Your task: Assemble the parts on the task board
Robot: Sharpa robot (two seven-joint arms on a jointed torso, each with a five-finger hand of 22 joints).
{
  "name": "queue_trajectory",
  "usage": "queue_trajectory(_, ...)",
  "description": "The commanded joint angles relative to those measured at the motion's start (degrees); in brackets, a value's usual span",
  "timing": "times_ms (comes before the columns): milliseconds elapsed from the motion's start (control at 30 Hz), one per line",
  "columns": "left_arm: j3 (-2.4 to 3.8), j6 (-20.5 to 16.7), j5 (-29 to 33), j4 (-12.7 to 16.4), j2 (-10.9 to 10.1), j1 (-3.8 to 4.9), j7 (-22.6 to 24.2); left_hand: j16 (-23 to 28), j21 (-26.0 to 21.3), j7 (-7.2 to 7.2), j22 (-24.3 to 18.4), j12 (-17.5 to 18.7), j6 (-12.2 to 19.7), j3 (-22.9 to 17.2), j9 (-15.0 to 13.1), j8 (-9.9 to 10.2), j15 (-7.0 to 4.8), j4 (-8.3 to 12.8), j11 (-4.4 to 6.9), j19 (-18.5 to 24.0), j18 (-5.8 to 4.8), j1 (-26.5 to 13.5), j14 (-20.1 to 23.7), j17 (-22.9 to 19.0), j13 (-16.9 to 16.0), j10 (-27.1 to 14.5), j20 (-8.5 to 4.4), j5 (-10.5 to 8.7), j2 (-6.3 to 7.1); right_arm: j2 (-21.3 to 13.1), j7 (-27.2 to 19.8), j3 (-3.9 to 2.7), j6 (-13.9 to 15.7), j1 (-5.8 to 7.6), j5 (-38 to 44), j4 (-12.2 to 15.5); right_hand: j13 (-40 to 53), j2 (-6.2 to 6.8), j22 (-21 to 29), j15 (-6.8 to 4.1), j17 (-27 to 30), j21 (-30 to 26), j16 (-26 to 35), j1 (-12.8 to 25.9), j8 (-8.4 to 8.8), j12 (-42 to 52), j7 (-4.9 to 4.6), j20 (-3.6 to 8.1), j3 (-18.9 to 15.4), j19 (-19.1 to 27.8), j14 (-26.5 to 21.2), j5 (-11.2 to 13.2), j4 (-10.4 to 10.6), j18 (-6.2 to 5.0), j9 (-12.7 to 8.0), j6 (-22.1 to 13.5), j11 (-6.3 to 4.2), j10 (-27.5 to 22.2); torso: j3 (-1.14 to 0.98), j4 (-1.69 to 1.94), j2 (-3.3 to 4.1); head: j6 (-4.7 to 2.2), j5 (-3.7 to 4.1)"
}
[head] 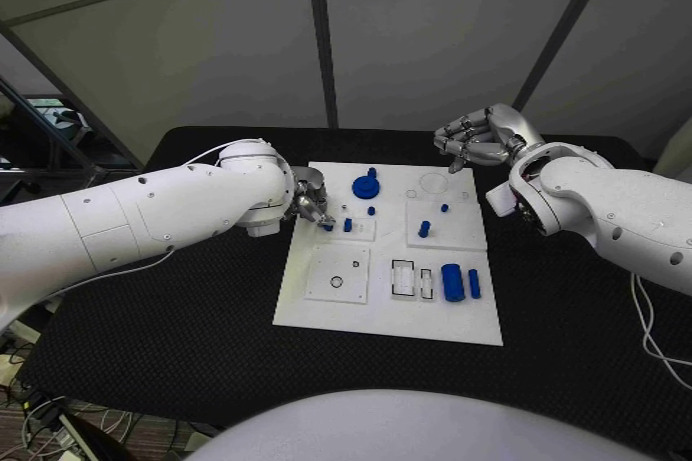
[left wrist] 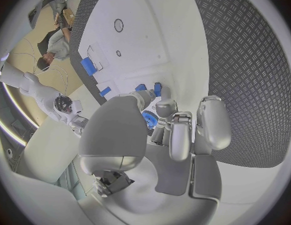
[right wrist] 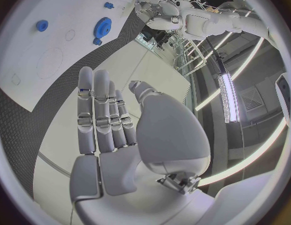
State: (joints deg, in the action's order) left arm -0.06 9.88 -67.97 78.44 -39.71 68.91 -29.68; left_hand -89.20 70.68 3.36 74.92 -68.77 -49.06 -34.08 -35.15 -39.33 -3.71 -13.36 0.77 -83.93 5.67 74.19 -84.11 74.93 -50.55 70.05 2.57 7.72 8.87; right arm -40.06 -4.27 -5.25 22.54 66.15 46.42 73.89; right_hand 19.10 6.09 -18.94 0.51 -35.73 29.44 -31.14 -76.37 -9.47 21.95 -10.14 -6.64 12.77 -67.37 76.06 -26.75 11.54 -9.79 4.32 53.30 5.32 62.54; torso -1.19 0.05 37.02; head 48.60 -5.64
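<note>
While the left hand [head: 309, 205] is lowered at the task board's [head: 387, 321] left edge, its fingertips are set about a small blue peg [head: 348, 224]; whether the peg is actually pinched cannot be told. Such pegs are judged light, rigid and smooth, best pinched by the sides. Further right, the right hand [head: 476, 138] is held empty, fingers loosely curled, above the board's far corner.
</note>
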Motion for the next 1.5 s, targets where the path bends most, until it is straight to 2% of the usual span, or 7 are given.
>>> queue_trajectory(33,-0.38,2.8,0.2,0.1,0.2,-0.39,-0.6,-0.4,0.3,-0.12,10.5,0.1,-0.5,-7.1,-0.1,-0.3,-0.41,6.8,0.12,-1.6,-2.22,-0.7,-5.6,14.3,-0.1,0.5,-0.45,0.19,0.15,0.0,-0.4,-0.03,0.1,0.11,0.1,0.2,-0.1,0.09,0.1,0.21,-0.1,-0.3,0.3,0.2,-0.36,0.2,0.15,0.01,0.1,-0.5,0.0,-0.2,0.4,-0.69,0.1,-0.2,-0.09,-0.1,-0.01,0.07,-0.03,0.01,-0.02)
queue_trajectory(233,-0.5,2.2,0.3,-0.2,0.5,-0.39,-0.5,-0.5,0.5,-0.49,10.5,0.1,-1.1,-7.0,-0.5,-0.6,-0.58,6.7,0.38,-1.7,-2.25,-2.4,-5.7,14.4,-0.1,0.8,-0.55,0.15,0.28,-0.1,-0.4,-0.03,0.1,0.11,0.1,0.2,-0.1,0.09,0.1,0.21,-0.1,-0.3,0.3,0.2,-0.36,0.2,0.15,0.01,0.1,-0.5,0.0,-0.2,0.4,-0.69,0.1,-0.2,-0.09,-0.1,0.01,0.01,0.01,0.05,-0.12)
queue_trajectory(467,-0.58,1.0,0.3,-0.4,0.9,-0.39,-0.5,-0.7,1.1,-0.8,10.7,0.0,-1.6,-6.8,-1.0,-1.0,-0.79,6.5,0.62,-1.8,-2.35,-3.8,-5.8,14.9,-0.2,1.2,-0.71,0.1,-0.22,-0.1,-0.4,-0.03,0.2,0.11,0.1,0.2,-0.2,0.12,0.2,0.22,-0.1,-0.5,0.3,0.2,-0.47,0.3,0.15,0.01,0.1,-0.6,0.0,-0.3,0.5,-0.67,0.1,-0.3,-0.08,-0.2,-0.01,-0.01,-0.01,0.07,-0.05)
queue_trajectory(833,-0.68,1.4,0.3,-0.8,1.3,-0.39,-0.5,-0.8,1.7,-1.19,10.8,-0.4,-2.2,-5.9,-1.6,-1.3,-1.03,6.5,0.92,-2.0,-2.47,-5.1,-5.9,15.1,-0.9,1.9,-0.91,-0.01,-0.14,-0.2,-0.4,-0.03,0.2,0.12,0.1,0.3,-0.2,0.12,0.2,0.22,-0.1,-0.5,0.3,0.2,-0.47,0.3,0.15,0.01,0.1,-0.6,0.0,-0.3,0.5,-0.67,0.1,-0.3,-0.08,-0.2,-0.03,-0.03,0.01,0.16,0.06)
queue_trajectory(1133,-0.73,1.6,0.0,-1.3,1.5,-0.39,-0.6,-0.8,2.0,-1.67,10.9,-0.2,-2.9,-3.4,-2.4,-1.6,-1.35,6.0,1.3,-2.2,-2.53,-7.1,-5.9,15.1,-0.6,2.0,-1.21,-0.12,-0.1,-0.3,-0.3,-0.03,0.2,0.12,0.1,0.4,-0.2,0.12,0.2,0.22,-0.1,-0.5,0.3,0.2,-0.47,0.3,0.15,0.01,0.1,-0.6,0.0,-0.3,0.5,-0.67,0.1,-0.3,-0.08,-0.2,0.01,0.02,-0.01,0.21,0.09)
queue_trajectory(1500,-0.75,0.3,-0.3,-1.8,1.5,-0.4,-0.6,-0.8,2.2,-1.8,11.0,0.0,-3.5,0.9,-3.0,-1.3,-1.48,3.7,1.42,-2.3,-2.6,-10.6,-5.9,15.1,-0.3,1.9,-1.39,-0.14,-0.02,-0.4,-0.3,-0.03,0.3,0.12,0.1,0.5,-0.2,0.12,0.2,0.22,-0.1,-0.5,0.3,0.2,-0.47,0.3,0.15,0.01,0.1,-0.6,0.0,-0.3,0.5,-0.67,0.1,-0.3,-0.08,-0.2,0.02,0.03,0.0,0.1,0.23)
